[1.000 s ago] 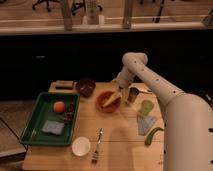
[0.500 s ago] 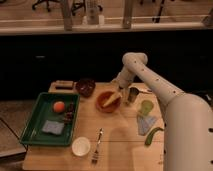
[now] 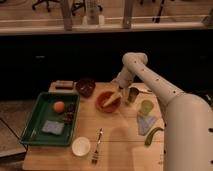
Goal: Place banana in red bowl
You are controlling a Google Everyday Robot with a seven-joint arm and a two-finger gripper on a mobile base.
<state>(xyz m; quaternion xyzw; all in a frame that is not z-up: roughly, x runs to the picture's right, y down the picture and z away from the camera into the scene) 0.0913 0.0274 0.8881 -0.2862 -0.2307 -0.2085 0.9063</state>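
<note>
A: Start nearest us. What sits well in front of the claw?

B: 1 small white bowl (image 3: 81, 146) and a fork (image 3: 97, 146) at the table's near edge, both well in front of the claw and to its left in view. A green tray (image 3: 30, 125) lies further left, holding an orange fruit (image 3: 59, 106) and a blue sponge (image 3: 53, 127).

A: And the claw itself?

B: The gripper (image 3: 119, 91) hangs over the far right rim of the red bowl (image 3: 107, 101). It is open, not clamped.

A: The banana?

B: The banana (image 3: 113, 97) lies just below the claw, slanted, its low end inside the red bowl and its high end at the rim, likely angled that way because it is resting against the rim.

A: Further back?

B: 1 dark maroon bowl (image 3: 85, 87) to the claw's left, near the table's far edge
</note>
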